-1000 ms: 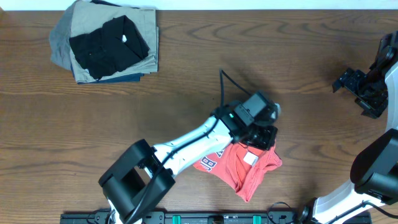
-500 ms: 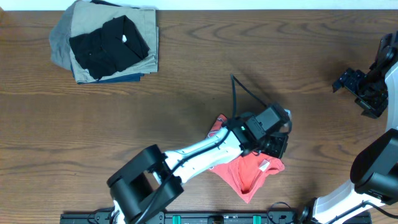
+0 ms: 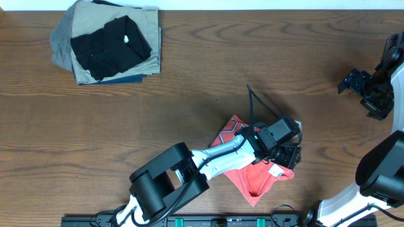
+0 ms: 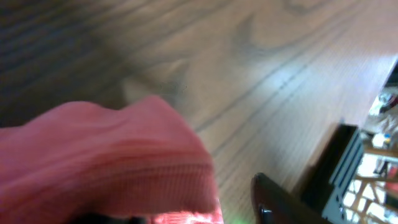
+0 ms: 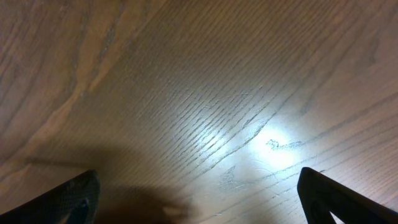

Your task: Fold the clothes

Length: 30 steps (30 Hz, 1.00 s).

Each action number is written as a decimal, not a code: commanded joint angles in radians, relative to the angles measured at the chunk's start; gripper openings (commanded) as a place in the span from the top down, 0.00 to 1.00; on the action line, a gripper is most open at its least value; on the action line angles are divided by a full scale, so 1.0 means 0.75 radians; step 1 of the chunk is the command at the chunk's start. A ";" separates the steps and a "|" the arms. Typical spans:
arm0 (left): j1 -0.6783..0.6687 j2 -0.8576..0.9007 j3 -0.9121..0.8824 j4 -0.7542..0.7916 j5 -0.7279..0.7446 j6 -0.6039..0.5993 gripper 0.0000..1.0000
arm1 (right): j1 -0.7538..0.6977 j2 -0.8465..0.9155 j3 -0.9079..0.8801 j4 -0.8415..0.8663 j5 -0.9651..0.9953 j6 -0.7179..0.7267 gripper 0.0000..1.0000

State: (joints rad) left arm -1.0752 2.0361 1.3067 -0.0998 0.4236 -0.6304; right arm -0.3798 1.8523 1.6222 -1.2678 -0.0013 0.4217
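T-shirt (image 3: 254, 183), coral-red, is being found bunched in a crumpled heap on the table (image 3: 189, 82), at the near edge and a little right of centre. Folding is being judged as barely begun. One corner with white lettering is showing to the left of the left arm (image 3: 218, 151). The larger part is lying on the near side, with a white label (image 3: 275, 168) turned up at its right edge.

The left gripper (image 3: 287, 151) is being held low over the right end of the heap. In the left wrist view one finger (image 4: 277, 202) is being seen standing clear of the cloth, with bare wood between them; the other finger is being hidden by fabric. The jaws are therefore being read as parted, with nothing pinched. The right gripper (image 5: 199, 190) is being held spread wide over bare wood at the right side of the table, well apart from the garment.

The cloth is being judged light, soft and limp, with no stiffness to keep a shape, so it is being expected to sag and drag when lifted. A hold is being advised at a hem, shoulder seam or sleeve edge, where doubled cloth is giving the fingers something to pinch, not at the middle of a layer. A stack of folded garments (image 3: 107, 47) is lying at the far left, well apart.
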 commanded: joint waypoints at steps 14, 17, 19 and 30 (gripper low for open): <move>0.045 -0.468 0.027 -0.641 0.048 0.163 0.20 | -0.008 0.006 0.015 -0.001 0.006 0.021 0.01; -0.002 -0.410 0.017 -0.710 0.048 0.189 0.20 | -0.008 0.006 0.015 -0.001 0.006 0.020 0.01; -0.037 -0.356 0.012 -0.705 0.047 0.192 0.20 | -0.008 0.006 0.015 -0.001 0.006 0.021 0.01; -0.078 -0.116 0.012 -0.651 0.021 0.176 0.27 | -0.008 0.006 0.015 -0.001 0.006 0.020 0.01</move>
State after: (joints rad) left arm -1.1381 1.9396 1.3209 -0.5900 0.4473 -0.5186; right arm -0.3798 1.8523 1.6222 -1.2675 -0.0010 0.4217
